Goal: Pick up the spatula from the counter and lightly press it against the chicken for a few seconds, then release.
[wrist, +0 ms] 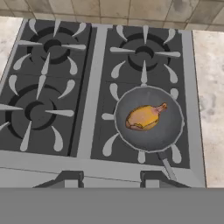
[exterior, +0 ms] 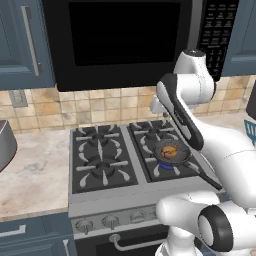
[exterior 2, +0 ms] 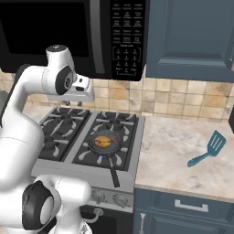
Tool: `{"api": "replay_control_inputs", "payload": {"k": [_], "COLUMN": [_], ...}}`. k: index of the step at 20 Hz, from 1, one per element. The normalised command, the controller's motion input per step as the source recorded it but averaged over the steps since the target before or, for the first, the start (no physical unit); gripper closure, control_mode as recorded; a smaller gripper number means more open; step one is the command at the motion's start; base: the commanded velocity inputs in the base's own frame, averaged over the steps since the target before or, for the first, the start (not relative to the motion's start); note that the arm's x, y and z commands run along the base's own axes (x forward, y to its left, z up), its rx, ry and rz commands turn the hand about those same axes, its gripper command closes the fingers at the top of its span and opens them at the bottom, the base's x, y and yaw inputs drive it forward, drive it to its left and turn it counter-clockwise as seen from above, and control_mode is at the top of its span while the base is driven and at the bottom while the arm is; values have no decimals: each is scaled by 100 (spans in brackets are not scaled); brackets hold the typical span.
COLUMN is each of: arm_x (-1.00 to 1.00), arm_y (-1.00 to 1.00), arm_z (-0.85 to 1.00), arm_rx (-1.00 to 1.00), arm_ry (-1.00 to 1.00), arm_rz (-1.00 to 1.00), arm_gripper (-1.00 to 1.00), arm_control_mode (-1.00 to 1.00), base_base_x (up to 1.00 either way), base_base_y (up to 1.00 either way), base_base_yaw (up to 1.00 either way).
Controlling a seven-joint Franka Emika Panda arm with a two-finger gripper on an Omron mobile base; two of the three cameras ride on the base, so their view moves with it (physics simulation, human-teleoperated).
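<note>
Left base view: the pan [exterior: 171, 152] sits on the front-right burner with the chicken [exterior: 171, 149] in it, ready for pressing.

Right base view: the spatula [exterior 2: 208, 150] lies flat on the counter [exterior 2: 169, 132] at 3 o'clock of the pan, its handle toward 8 o'clock and free to grasp. The gripper [exterior 2: 73, 103] hangs at 10 o'clock.

Hand view: the jaws stand apart and hold nothing, and the chicken lies at 3 o'clock.
</note>
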Motion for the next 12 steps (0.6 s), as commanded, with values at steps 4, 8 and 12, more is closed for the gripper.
{"api": "replay_control_inputs", "payload": {"k": [4, 8, 12], "arm_x": [-26, -52, -69], "arm_y": [-1, 0, -10], "arm_z": [0, 0, 0], "arm_rx": [0, 0, 0], "arm_ry": [-9, -7, -7], "arm_rz": [0, 0, -6], "arm_gripper": [-100, -100, -100], "arm_control_mode": [-100, -100, -100], "base_base_x": [0, 0, 0], "base_base_y": [0, 0, 0], "base_base_yaw": [0, 0, 0]}}
